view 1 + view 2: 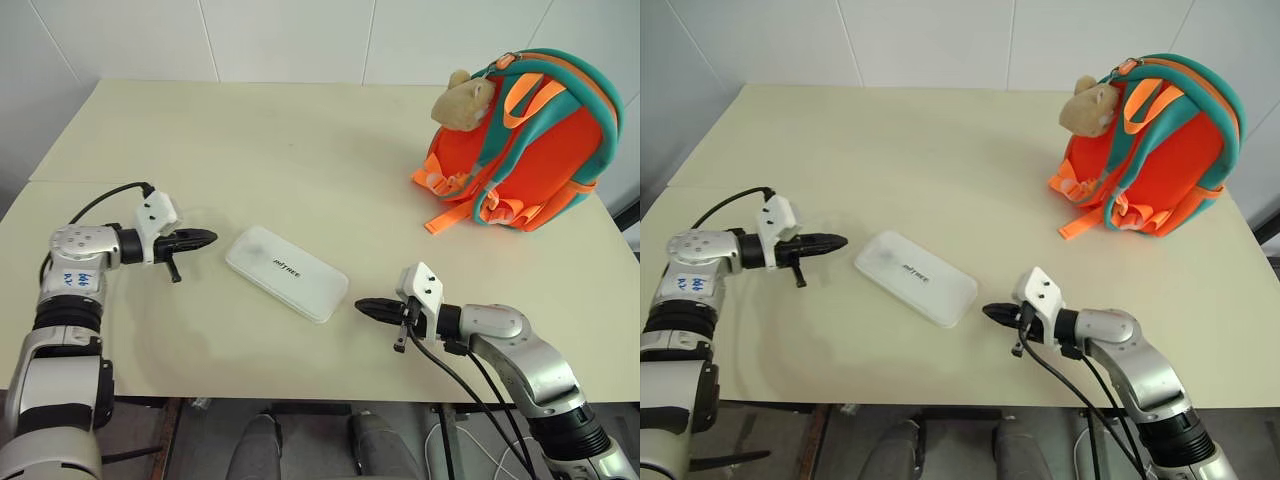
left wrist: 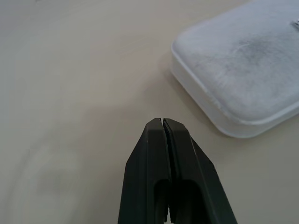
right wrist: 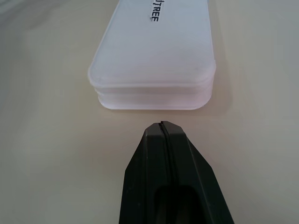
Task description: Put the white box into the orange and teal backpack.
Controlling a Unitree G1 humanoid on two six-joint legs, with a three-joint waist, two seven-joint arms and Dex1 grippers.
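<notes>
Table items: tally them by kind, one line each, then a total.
White box: 1
Orange and teal backpack: 1
Tan plush toy, attached to the backpack: 1
Total: 3

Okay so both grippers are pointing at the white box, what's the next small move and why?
Probably bring both grippers inward until their tips press the box's two short ends. The left gripper and right gripper are shut and stop short of the white box, which lies flat on the table, far from the backpack.
</notes>
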